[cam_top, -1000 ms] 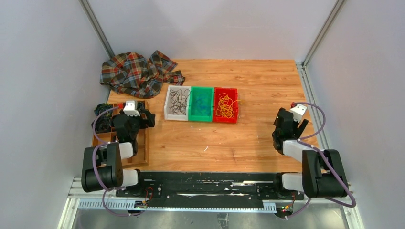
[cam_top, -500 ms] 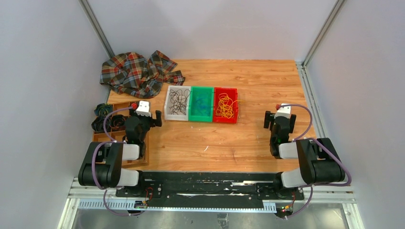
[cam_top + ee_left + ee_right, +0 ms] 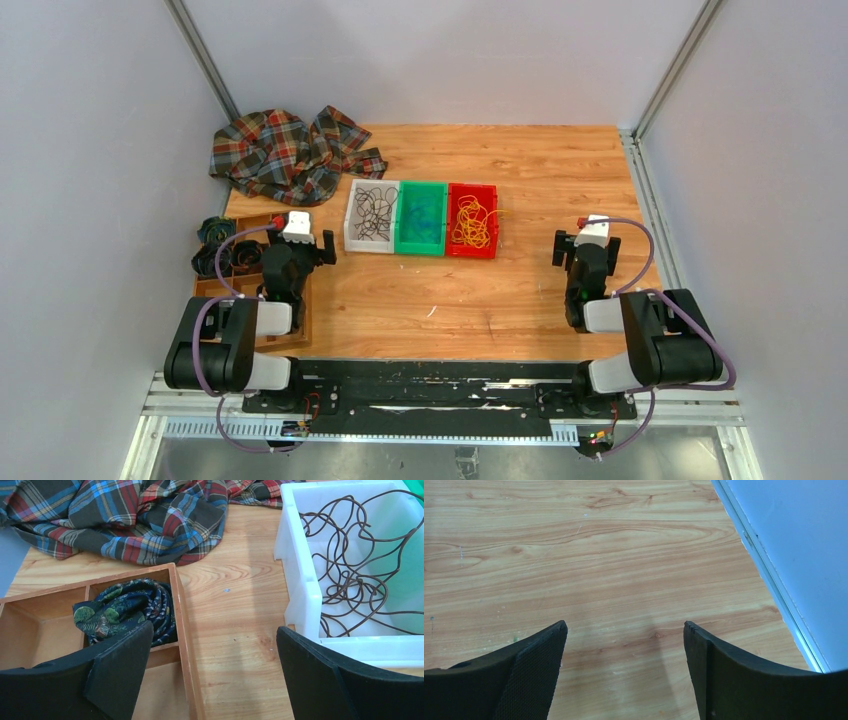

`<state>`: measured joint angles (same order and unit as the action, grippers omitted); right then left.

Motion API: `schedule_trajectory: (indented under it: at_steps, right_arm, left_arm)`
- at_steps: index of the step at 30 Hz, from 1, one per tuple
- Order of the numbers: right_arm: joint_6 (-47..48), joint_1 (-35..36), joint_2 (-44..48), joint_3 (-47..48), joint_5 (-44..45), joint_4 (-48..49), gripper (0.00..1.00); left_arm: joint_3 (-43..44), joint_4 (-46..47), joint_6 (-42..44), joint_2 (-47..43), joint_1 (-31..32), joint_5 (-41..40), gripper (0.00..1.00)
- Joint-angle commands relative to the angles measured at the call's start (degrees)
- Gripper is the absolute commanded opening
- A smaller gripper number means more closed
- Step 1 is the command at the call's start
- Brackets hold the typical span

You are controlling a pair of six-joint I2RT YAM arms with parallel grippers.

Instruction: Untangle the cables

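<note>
Thin dark wiry cables (image 3: 373,213) lay looped in white plastic bin (image 3: 349,228), mid-table. Blue-green cables (image 3: 421,212) in green bin (image 3: 420,250) beside it, yellow cables (image 3: 471,222) in red bin (image 3: 472,253) at right end of row. Left gripper (image 3: 213,632) spread wide, empty, between white bin and wooden divided tray (image 3: 181,610). Right gripper (image 3: 624,626) likewise spread, empty, over bare wooden table (image 3: 624,545) well right of bins.

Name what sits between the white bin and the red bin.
A green bin holding blue-green cables sits between them, side by side with both. The top external view shows it.
</note>
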<state>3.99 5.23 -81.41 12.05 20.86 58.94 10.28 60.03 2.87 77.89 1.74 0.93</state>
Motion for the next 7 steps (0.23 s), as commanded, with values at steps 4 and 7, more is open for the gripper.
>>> schedule_trajectory:
  at_steps: [4, 7]
  right_arm:
    - [0.7, -0.1, 0.1, 0.1, -0.3, 2.3, 0.86]
    - [0.6, -0.1, 0.2, -0.1, -0.2, 2.4, 0.86]
  left_arm:
    - [0.5, 1.6, 0.3, 0.2, 0.3, -1.2, 0.98]
    - [0.6, 1.6, 0.3, 0.1, 0.3, -1.1, 0.98]
